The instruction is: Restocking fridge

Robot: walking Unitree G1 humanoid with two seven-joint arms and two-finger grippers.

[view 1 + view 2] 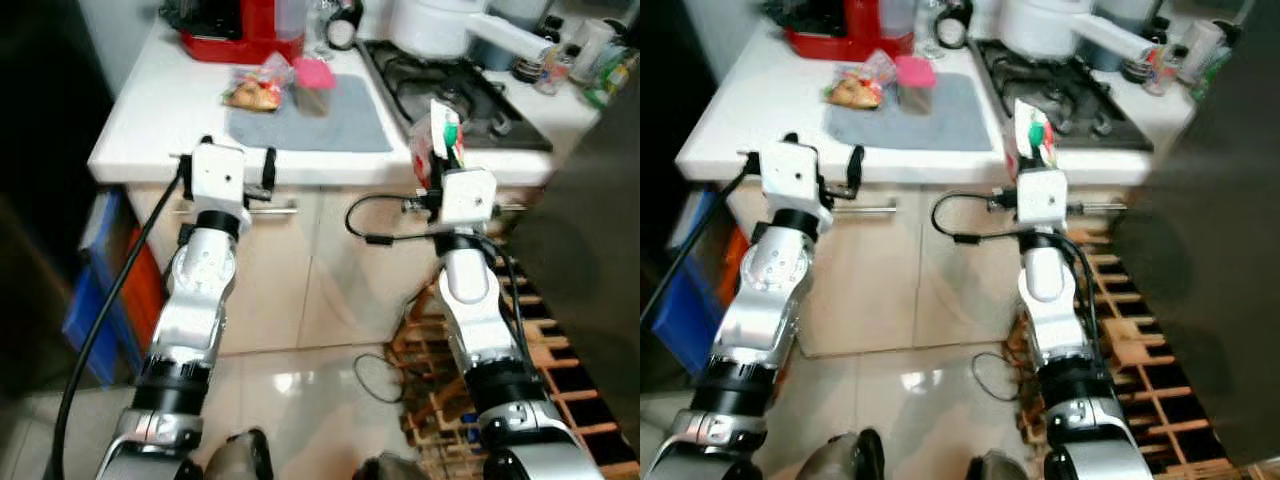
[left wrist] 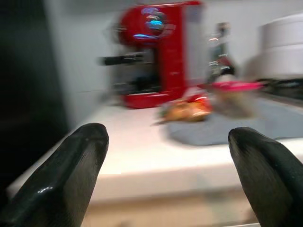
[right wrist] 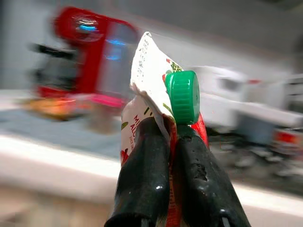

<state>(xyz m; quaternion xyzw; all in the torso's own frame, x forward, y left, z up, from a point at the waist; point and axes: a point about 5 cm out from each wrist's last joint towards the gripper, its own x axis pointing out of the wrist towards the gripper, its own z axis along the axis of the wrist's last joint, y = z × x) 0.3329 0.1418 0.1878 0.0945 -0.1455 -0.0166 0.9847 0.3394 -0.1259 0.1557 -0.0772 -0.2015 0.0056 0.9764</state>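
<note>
- Head views: the right gripper [image 1: 441, 152] is clamped on a white carton with a green screw cap [image 1: 438, 133], held at the front edge of the white countertop [image 1: 160, 110], just beside the gas hob [image 1: 440, 90]. The left gripper [image 1: 237, 160] hovers at that same edge, fingers spread.
- On the countertop, a grey rectangular mat [image 1: 325, 118] carries a clear food packet [image 1: 255, 90] and a pink-lidded tub [image 1: 313, 84]; a red coffee machine [image 1: 240, 28] stands behind.
- Left wrist view: black fingers [image 2: 75, 165] wide apart, countertop edge between them.
- Right wrist view: fingers [image 3: 142, 175] pinch the carton below its cap.

From my right wrist camera, everything behind the carton [image 3: 156, 94] is smeared by blur, and its print I cannot read. The red machine [image 1: 240, 25] is cut by the upper edge of the frame. The wrapped food [image 1: 255, 90] is too small to identify.
</note>
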